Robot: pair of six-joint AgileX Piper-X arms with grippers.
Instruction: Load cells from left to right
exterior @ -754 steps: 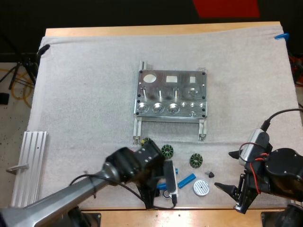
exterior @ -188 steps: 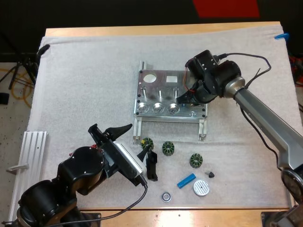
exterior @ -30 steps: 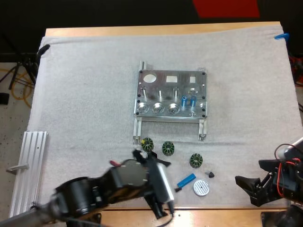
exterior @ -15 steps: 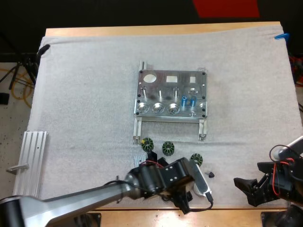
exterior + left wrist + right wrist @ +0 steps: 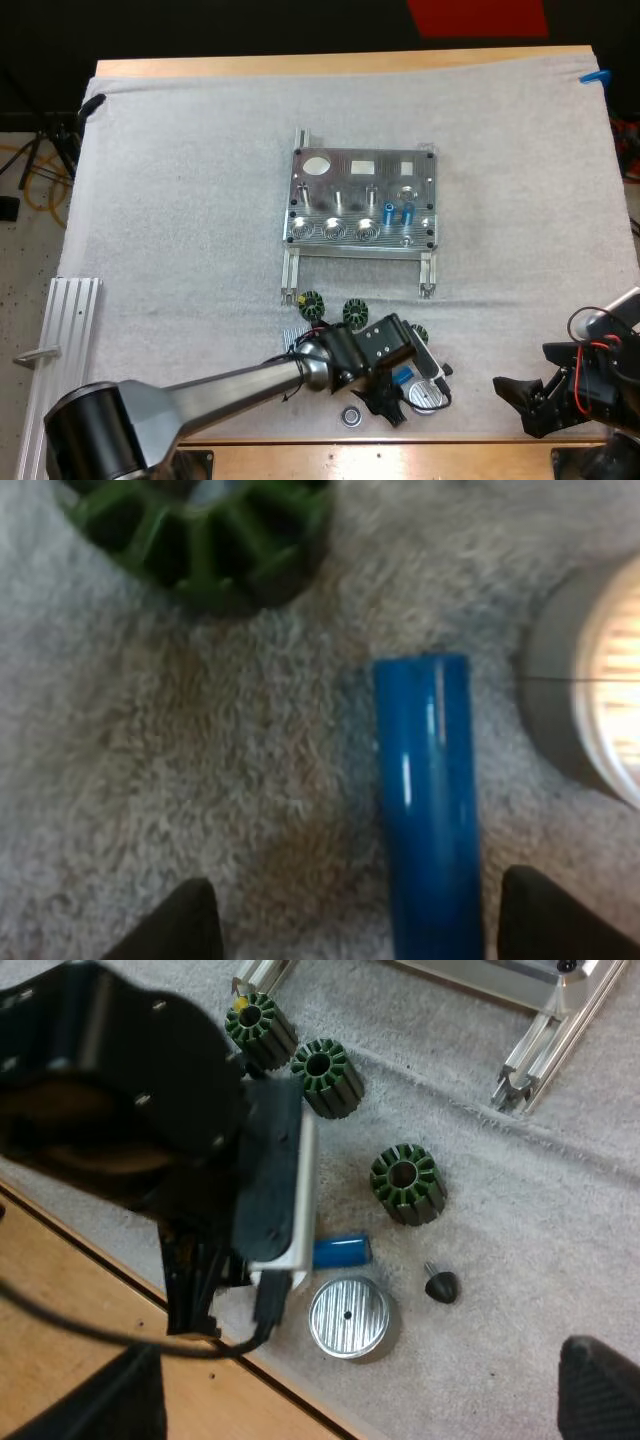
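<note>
**1. Left gripper.** My left gripper [image 5: 358, 925] is released. Its two black fingers [image 5: 172, 928] stand apart, one on each side of the loose blue cell [image 5: 428, 800], and neither touches it. The cell lies flat on the white mat [image 5: 200, 760] with its long axis across the closing direction. I judge this alignment deliberate, since closing would clamp the round body squarely instead of rolling it away.

**2. Location of the cell.** In the high view the cell sits at the lower centre of the frame, under my left gripper. It lies between a green slotted core [image 5: 418, 334] above it and a silver ribbed disc [image 5: 428, 398] just beside it to the lower right. Because the disc is so near, I judge that one finger could catch its rim on closing.

**3. Fixture.** The metal fixture [image 5: 362, 175] rests at the centre of the frame, well apart from the loose cell. Two loaded cells [image 5: 398, 213] stand upright side by side in its lower row, right of centre. I judge the step in hand to be pickup of the next cell for loading.

**4. Right gripper.** My right gripper [image 5: 512, 407] is released, fingers wide apart and grasping nothing. It hangs at the lower right corner of the frame, near the edge of the surface [image 5: 480, 452]. I judge it parked there to leave the parts area free for the left arm.
</note>
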